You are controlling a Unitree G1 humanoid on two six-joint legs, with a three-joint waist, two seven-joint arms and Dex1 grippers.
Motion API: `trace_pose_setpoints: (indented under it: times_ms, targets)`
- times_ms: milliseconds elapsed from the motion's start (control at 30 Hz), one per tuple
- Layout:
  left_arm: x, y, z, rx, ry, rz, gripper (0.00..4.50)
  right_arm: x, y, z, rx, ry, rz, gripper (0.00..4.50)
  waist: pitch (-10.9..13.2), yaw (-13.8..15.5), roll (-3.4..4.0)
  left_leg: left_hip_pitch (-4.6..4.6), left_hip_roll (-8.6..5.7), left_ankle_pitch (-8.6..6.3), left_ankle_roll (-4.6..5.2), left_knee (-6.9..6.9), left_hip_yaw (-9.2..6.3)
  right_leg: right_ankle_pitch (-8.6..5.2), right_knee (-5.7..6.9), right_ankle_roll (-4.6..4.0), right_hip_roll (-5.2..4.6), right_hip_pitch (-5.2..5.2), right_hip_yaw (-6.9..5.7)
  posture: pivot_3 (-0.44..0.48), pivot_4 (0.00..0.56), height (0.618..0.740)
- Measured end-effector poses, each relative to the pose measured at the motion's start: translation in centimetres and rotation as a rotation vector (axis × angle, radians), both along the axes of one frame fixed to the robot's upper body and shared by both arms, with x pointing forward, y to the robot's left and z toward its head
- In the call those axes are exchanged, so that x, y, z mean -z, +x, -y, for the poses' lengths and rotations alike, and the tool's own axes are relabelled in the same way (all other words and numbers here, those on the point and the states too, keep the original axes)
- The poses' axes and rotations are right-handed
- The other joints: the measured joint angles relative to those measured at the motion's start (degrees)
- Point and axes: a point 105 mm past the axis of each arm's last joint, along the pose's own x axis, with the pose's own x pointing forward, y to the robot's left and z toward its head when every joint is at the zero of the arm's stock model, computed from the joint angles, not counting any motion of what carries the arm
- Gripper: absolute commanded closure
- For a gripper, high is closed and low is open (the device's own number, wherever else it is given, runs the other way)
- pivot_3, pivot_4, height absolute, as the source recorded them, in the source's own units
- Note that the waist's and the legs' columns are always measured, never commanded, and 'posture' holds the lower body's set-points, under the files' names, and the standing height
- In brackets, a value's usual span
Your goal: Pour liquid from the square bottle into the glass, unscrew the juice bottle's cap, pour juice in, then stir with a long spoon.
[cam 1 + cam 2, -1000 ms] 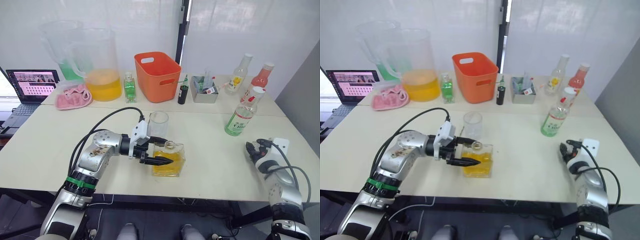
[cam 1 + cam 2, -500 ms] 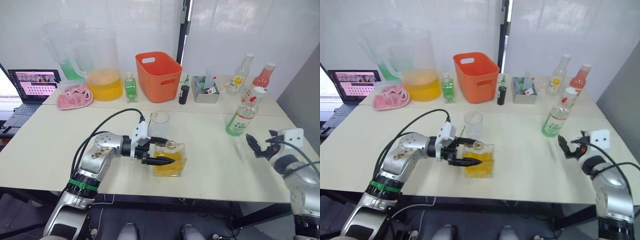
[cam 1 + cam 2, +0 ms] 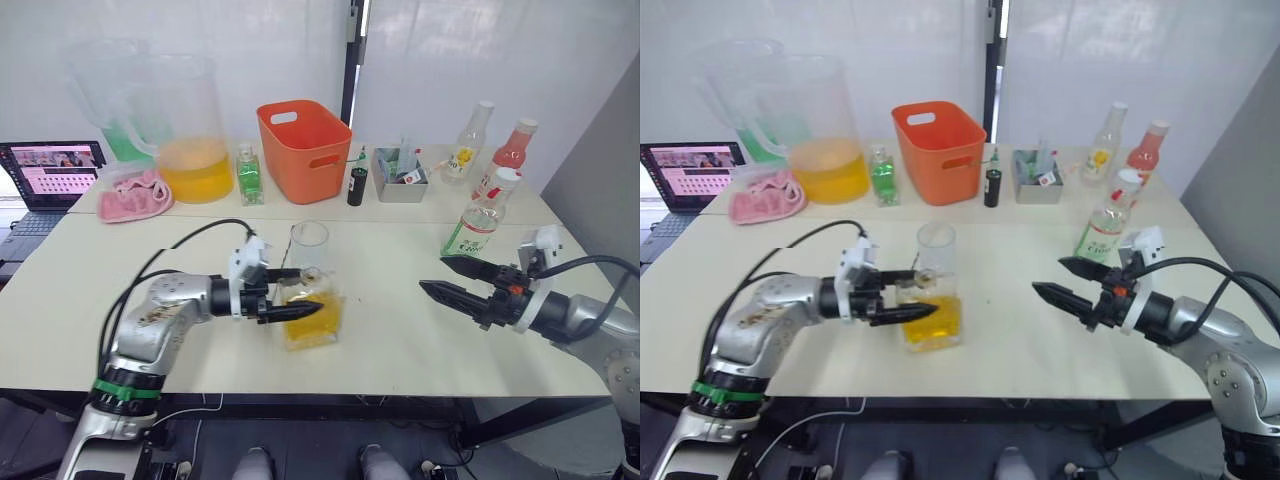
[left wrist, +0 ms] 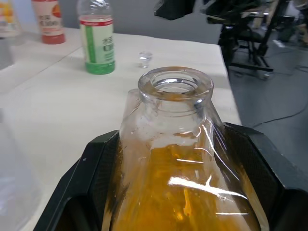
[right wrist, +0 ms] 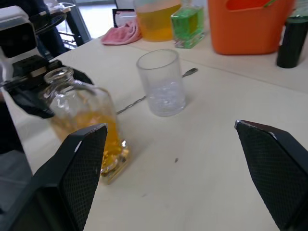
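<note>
View from the robot's head, counter seen from the near edge. The left tool is clamped on the square bottle, one finger on each flat side, as the left wrist view shows with the open neck rising between them. The bottle stands near the middle of the counter, apparently tilted slightly and still holding yellow liquid. The glass stands empty just beyond it, at about 12 o'clock from the bottle, close enough that the two nearly touch. The long spoon lies flat on the counter beside the glass, its bowl end pointing away toward the orange bin. The right tool hangs spread wide and empty above the counter at about 3 o'clock from the bottle. The juice bottle, cap on, stands at about 2 o'clock, toward the far right.

Step in hand, as judged: the first pour, grip made but no liquid yet in the glass. The next move calls for lifting the bottle clear, bringing its neck over the rim of the glass, and tipping gradually without knocking the glass over.
</note>
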Motion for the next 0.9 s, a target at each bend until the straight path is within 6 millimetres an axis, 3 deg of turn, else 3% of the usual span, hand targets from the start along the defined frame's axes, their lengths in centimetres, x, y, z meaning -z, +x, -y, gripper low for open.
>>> trace_pose_setpoints:
  times_ms: [233,433,633,900]
  targets:
    - [-3.0,0.7,-4.1,-0.207,-0.049,0.035,1.70,1.0,0.8,-1.0,-0.044,0.014,-0.030,0.02,0.09,0.17,-0.16,-0.14,0.00,0.00,0.00,0.02,-0.01,0.00,0.00,0.00,0.00,-0.11,-0.03,0.000,0.150,0.717]
    - [-4.3,3.2,-8.5,-0.405,-0.015,0.079,1.70,2.0,1.4,-0.5,-0.028,0.008,-0.043,0.02,0.12,0.35,-0.20,-0.21,0.00,0.00,0.00,-0.01,-0.01,0.00,-0.01,0.00,0.00,-0.18,-0.05,0.000,0.150,0.717]
    - [-4.9,6.7,-8.8,-0.526,0.118,0.213,1.70,2.3,1.7,-1.0,-0.021,0.005,-0.021,0.02,0.13,0.94,-0.23,-0.27,-0.01,0.00,0.00,-0.02,-0.01,0.01,-0.01,0.01,0.01,-0.20,-0.07,0.000,0.150,0.717]
    - [-5.5,10.9,-6.7,-0.529,0.208,0.359,1.70,3.0,1.4,-1.4,0.024,0.021,-0.020,0.02,0.14,1.74,-0.24,-0.90,0.00,0.02,0.02,0.02,-0.07,0.30,0.06,0.48,0.08,-0.79,-0.08,0.000,0.150,0.717]
